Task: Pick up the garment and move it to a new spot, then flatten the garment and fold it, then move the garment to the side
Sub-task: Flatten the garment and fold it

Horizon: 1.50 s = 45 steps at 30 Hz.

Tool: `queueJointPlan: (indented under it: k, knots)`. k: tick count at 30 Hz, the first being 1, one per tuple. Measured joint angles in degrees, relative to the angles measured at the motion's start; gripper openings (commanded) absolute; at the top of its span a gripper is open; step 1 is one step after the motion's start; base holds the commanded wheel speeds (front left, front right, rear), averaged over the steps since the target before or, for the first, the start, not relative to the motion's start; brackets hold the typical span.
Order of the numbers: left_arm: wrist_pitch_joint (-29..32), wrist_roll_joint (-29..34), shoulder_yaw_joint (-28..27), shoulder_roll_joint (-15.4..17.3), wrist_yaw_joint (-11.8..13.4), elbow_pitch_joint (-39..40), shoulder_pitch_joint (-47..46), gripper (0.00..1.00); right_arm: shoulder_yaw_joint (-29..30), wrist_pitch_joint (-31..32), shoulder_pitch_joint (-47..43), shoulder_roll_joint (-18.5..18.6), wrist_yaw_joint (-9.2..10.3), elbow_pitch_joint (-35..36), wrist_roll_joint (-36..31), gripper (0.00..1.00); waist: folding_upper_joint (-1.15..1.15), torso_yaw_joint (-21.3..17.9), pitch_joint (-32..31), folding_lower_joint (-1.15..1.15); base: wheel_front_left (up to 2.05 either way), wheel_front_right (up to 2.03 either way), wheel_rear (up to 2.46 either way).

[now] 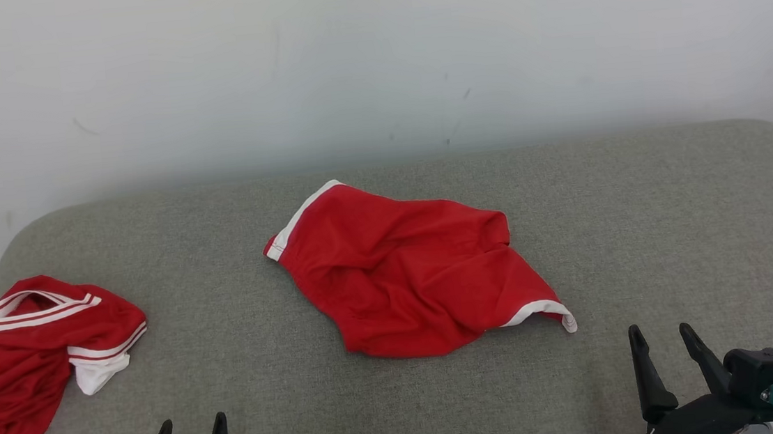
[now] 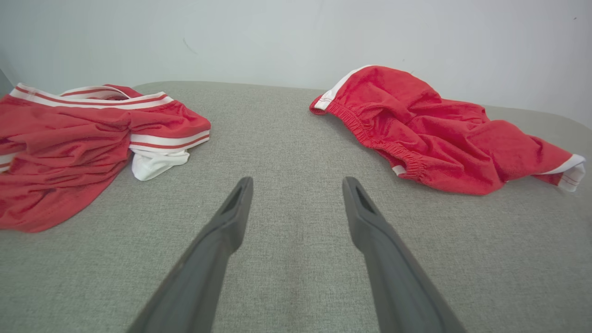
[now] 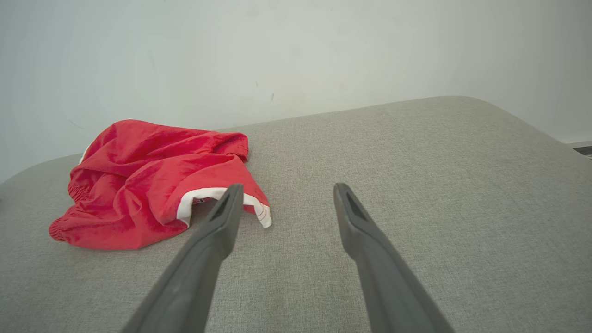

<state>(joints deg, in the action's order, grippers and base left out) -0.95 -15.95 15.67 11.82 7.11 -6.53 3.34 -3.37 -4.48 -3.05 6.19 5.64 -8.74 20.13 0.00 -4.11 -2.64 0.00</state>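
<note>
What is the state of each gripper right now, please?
Left gripper: open, holding nothing.
Right gripper: open, holding nothing.

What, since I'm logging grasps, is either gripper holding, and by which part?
Nothing is held. The left gripper and right gripper both stand open and empty, apart from the red shorts.

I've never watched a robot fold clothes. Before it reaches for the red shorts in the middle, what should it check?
1. Left gripper open: ok.
2. Right gripper open: ok.
3. Shorts uncovered, in plain sight: ok.
4. Shorts apart from the shirt: ok.
5. Shorts lying flat: not ok, crumpled.
6. Shorts within reach: cannot tell.
</note>
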Motion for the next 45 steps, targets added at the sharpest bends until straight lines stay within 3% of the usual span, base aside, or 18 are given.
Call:
queueJointPlan:
  k: [8,14,20,27,37,45]
  knots:
    - [1.69,0.23,0.97,0.29,-0.34,0.98,-0.1,1.0,-0.21,0.47,0.08,0.03,0.24,0.05,-0.01,1.0,0.0,-0.09,0.41,0.0,0.0,0.0,0.0]
    - [3.45,0.56,4.24,0.7,-3.27,0.53,-2.16,1.0,-1.35,2.12,1.36,1.27,-0.21,-0.21,-0.59,1.0,0.0,0.02,1.61,0.0,0.0,0.0,0.0]
    - [5.65,2.07,9.11,0.8,-7.65,-0.59,-8.28,1.0,-2.97,5.54,6.34,4.38,-2.14,-0.99,-2.25,1.0,0.0,0.03,4.37,0.0,0.0,0.0,0.0]
    - [8.35,3.27,12.43,-1.32,-11.73,-5.76,-17.98,1.0,-5.76,9.12,14.17,4.87,-3.64,-4.12,-3.91,1.0,0.0,0.17,10.1,0.01,0.0,0.0,0.0]
    - [8.94,3.42,14.82,-4.24,-13.04,-12.98,-24.61,1.0,-7.14,10.55,19.2,3.85,-3.72,-8.57,-4.3,1.0,0.01,-0.14,17.41,0.02,0.0,0.0,0.0]
    - [6.79,3.41,15.12,-5.34,-13.23,-17.24,-27.6,1.0,-7.46,10.43,20.25,3.33,-4.13,-11.57,-4.43,1.0,0.0,-0.65,19.09,0.01,0.0,0.0,0.0]
